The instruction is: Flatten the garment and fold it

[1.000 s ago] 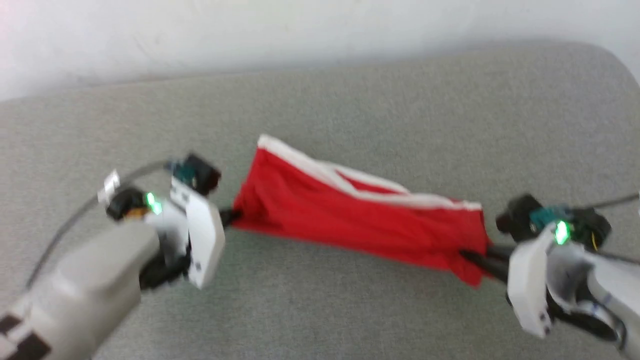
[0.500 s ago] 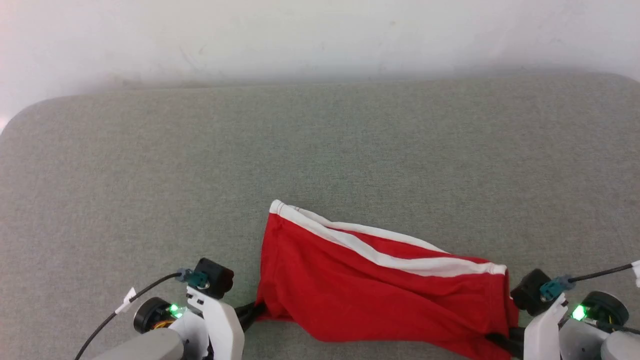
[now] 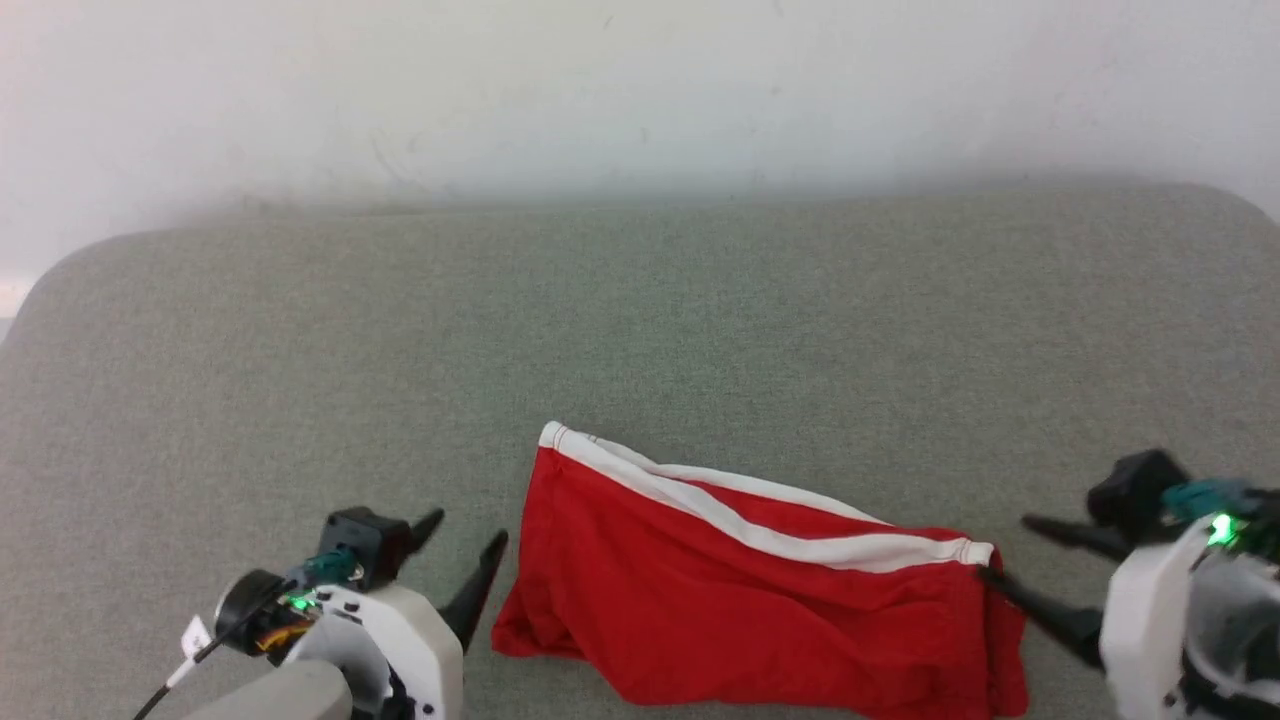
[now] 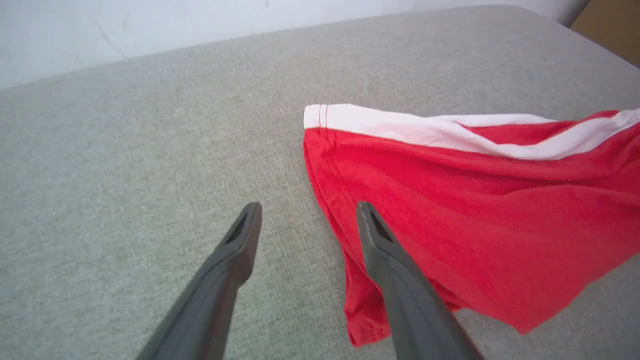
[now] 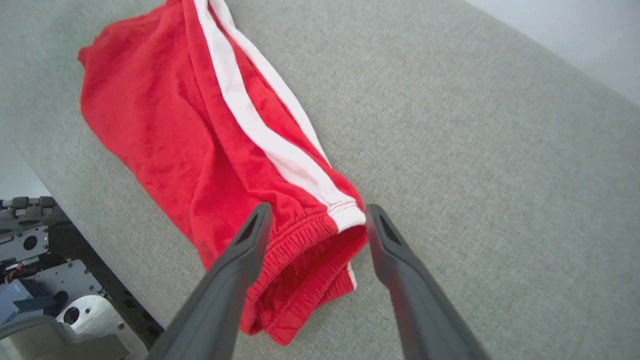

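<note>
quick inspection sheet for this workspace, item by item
surface: grey fabric pad, rounded corners
job's things: red garment lies rumpled near the front edge, white band on its far side, gathered waist at the right end
clutter: nothing seen
grippers: left gripper open at the garment's left end; right gripper open, fingers astride the gathered waist
cables: black cable with a white tag at the left wrist
surroundings: pale wall behind the pad

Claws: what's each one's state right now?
Left claw: open, empty, beside the garment.
Right claw: open, empty, at the garment's waist end.
</note>
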Robot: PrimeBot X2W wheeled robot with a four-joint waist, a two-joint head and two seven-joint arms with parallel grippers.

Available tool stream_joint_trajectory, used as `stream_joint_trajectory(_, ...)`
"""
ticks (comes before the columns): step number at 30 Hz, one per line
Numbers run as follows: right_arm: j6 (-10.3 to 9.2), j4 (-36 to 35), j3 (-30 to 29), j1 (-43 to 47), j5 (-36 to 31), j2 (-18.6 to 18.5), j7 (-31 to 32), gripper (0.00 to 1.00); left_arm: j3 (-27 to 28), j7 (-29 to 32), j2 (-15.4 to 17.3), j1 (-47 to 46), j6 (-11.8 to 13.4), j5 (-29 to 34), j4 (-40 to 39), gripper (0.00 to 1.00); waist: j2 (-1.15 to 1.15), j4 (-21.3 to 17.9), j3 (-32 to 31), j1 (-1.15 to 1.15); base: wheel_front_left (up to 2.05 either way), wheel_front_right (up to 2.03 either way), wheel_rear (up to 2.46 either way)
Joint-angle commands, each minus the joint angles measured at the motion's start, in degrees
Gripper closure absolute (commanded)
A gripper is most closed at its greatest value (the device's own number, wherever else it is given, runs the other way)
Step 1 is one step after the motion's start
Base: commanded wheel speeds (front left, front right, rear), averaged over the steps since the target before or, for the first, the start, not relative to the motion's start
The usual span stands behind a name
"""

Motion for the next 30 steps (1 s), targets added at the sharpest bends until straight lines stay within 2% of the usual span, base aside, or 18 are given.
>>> stream_joint_trajectory(1,-0.12,-2.2,-3.31,1.38,-0.74,-1.01,0.54,0.0,1.63,-1.98,0.47,1.19,2.58,1.92,-1.33,0.0,0.0,-0.04,-0.5,0.0,0.0,0.0,0.0)
stream_joint_trajectory(4,-0.12,-4.85,-9.85,3.18,-1.73,-1.71,2.42,0.0,5.86,-3.43,0.24,2.12,6.98,4.94,-3.83,0.0,0.0,0.2,-0.15,0.0,0.0,0.0,0.0)
stream_joint_trajectory(9,-0.12,-6.2,-19.88,8.03,-3.25,0.48,8.68,0.0,19.92,-3.59,-2.46,7.26,14.94,16.2,-10.88,0.0,0.0,0.65,0.82,0.0,0.0,0.0,0.0)
stream_joint_trajectory(12,-0.12,-6.9,-23.6,11.66,-2.61,2.54,14.21,0.0,26.65,-3.6,-4.27,11.79,16.69,23.57,-13.64,0.0,0.0,0.8,1.38,0.0,0.0,0.0,0.0)
stream_joint_trajectory(16,-0.12,-7.84,-27.53,15.72,-1.59,6.44,20.81,0.0,34.92,-3.61,-7.96,16.81,17.77,32.44,-16.76,0.0,0.0,0.94,2.31,0.0,0.0,0.0,0.0)
stream_joint_trajectory(19,-0.12,-7.56,-29.92,17.45,-1.57,10.42,23.56,0.0,40.55,-3.61,-11.08,20.25,17.95,37.73,-18.36,0.0,0.0,1.17,3.22,0.0,0.0,0.0,0.0)
stream_joint_trajectory(25,-0.12,-3.66,-32.97,17.24,-4.19,18.51,25.12,0.0,49.69,-3.62,-17.22,25.09,14.24,44.19,-18.8,0.0,0.0,1.78,4.75,0.0,0.0,0.0,0.0)
stream_joint_trajectory(30,-0.12,2.11,-33.06,16.17,-6.31,23.15,25.13,0.0,53.8,-3.62,-20.74,26.62,10.76,47.06,-17.68,0.0,0.0,2.22,5.69,0.0,0.0,0.0,0.0)
